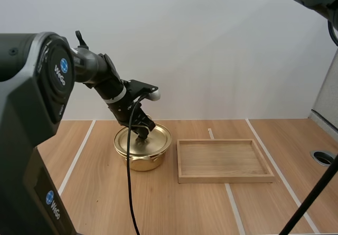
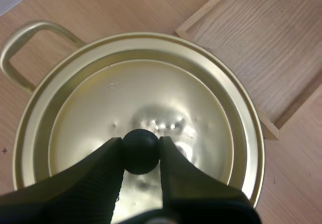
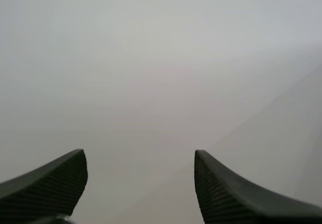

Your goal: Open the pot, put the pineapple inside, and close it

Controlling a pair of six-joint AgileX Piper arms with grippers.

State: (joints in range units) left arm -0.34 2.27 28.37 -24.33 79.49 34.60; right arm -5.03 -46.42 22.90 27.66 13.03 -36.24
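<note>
Fingers (image 2: 98, 176) of the left gripper (image 2: 141, 143) are pinching the black knob (image 2: 141, 154) at the lid's (image 2: 151, 93) centre, 1 per side; lid is sitting flat on the gold pot (image 1: 139, 164), so the left gripper is likely to let go of the knob next; wooden tray (image 1: 224, 179) is lying just beside, on the pot's right; right gripper (image 3: 140, 158) is hanging spread, well apart.

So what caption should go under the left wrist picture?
The left hand pinches the black knob on the lid of the gold pot, beside a wooden tray.
</note>
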